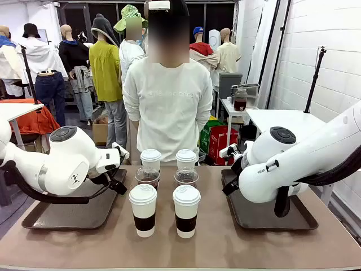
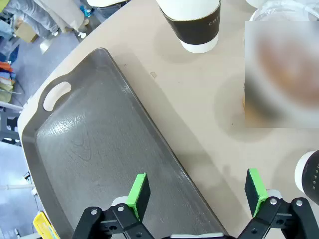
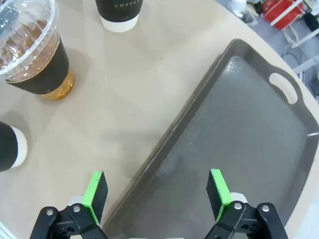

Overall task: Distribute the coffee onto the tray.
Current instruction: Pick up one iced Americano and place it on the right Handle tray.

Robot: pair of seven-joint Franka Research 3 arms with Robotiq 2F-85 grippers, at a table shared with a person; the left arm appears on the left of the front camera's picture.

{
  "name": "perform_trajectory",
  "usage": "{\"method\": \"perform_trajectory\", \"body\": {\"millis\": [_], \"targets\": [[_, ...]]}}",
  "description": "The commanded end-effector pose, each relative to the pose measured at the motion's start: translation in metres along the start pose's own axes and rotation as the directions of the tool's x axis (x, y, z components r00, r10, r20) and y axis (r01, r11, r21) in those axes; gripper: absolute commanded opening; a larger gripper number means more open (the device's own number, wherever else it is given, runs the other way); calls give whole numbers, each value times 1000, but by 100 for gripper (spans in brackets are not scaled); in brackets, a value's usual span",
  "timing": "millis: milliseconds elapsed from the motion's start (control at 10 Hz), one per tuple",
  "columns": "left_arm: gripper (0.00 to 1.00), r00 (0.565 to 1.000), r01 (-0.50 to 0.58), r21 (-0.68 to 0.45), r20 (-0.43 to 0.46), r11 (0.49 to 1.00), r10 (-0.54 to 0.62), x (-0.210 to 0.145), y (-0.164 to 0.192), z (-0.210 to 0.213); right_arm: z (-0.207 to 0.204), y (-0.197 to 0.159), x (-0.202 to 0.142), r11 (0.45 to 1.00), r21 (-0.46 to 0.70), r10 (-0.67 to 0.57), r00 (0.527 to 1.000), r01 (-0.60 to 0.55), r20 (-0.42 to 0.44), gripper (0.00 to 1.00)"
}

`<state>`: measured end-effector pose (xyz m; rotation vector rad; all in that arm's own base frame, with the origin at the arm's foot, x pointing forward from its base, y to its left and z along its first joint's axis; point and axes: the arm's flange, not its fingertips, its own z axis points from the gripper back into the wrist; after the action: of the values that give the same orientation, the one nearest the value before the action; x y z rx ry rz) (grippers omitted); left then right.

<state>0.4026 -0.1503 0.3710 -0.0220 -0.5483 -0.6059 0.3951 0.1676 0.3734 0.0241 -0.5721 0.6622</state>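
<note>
White-lidded paper cups (image 1: 143, 210) carry black bands; trays (image 1: 62, 217) are dark grey.

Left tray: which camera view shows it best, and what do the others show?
The left wrist view: the left tray lies close below the open left gripper, its handle cutout and bare surface plain. The front view shows it partly hidden behind the left arm.

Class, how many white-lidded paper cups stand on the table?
4: front left cup, front right cup, back left cup, back right cup. None seems hidden.
</note>
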Motion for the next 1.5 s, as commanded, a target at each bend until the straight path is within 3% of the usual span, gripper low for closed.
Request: {"method": "perform_trajectory", "body": {"millis": [0,1400], "targets": [[100,1000,0,0,1,1000,0,0,0,0,0,0,0,1000,0,0,1000,0,0,100],[100,1000,0,0,1,1000,0,0,0,0,0,0,0,1000,0,0,1000,0,0,100]]}}
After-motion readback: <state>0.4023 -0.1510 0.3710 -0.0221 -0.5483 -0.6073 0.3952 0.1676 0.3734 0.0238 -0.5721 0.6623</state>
